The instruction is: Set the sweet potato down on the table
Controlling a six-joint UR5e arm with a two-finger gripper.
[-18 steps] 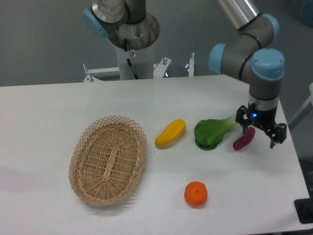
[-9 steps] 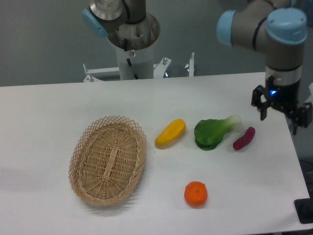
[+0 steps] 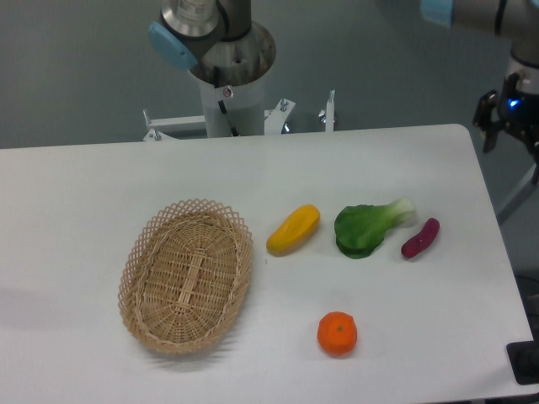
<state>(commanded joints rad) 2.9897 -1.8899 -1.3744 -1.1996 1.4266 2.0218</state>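
Observation:
The reddish-purple sweet potato lies flat on the white table, near its right edge and just right of the green leafy vegetable. My gripper is high above the table's far right corner, well up and to the right of the sweet potato. It is empty with its fingers spread, and the frame's right edge cuts part of it off.
A green leafy toy vegetable lies beside the sweet potato, and a yellow oblong fruit lies left of that. A round orange sits toward the front. An oval wicker basket stands at the left. The robot's base column is behind the table.
The gripper was above the sweet potato a second ago. It has since risen up and to the right, leaving the sweet potato lying on the table.

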